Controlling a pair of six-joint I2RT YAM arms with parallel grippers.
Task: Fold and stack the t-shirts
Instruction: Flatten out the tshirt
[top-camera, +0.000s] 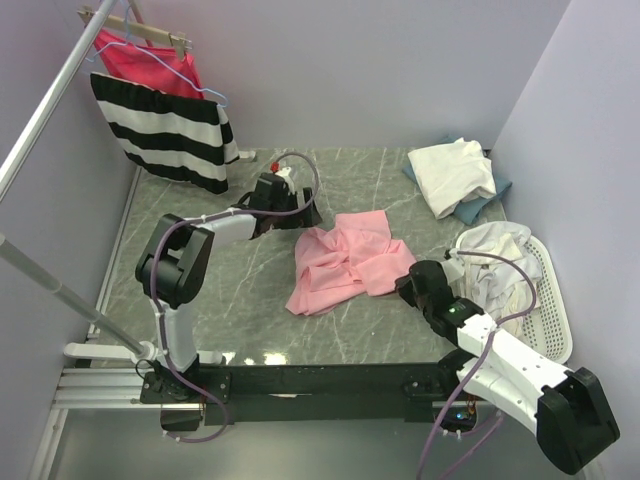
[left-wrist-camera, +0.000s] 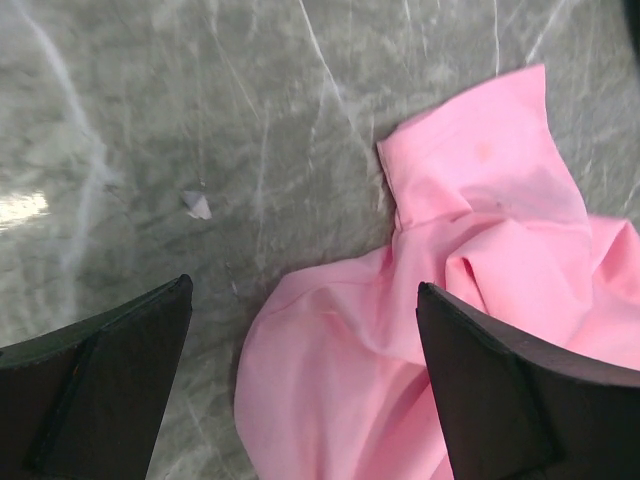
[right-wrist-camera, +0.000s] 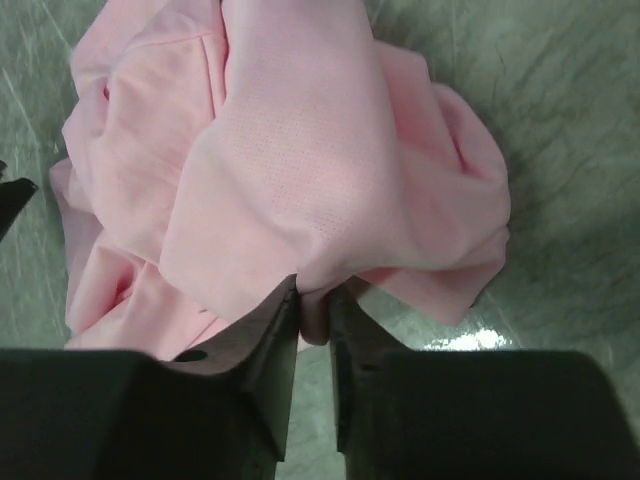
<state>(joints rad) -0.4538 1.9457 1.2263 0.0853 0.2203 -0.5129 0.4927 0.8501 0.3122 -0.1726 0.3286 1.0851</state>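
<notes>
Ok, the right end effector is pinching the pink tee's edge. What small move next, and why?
Probably lower the left end effector and close on the fabric beneath it. Its jaws stand wide open above the crumpled pink t-shirt, while the right end effector is shut on its right edge. Two grips could spread it flat.

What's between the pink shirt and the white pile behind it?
Nothing: only bare table separates the pink t-shirt from the white pile, as the top view shows.
</notes>
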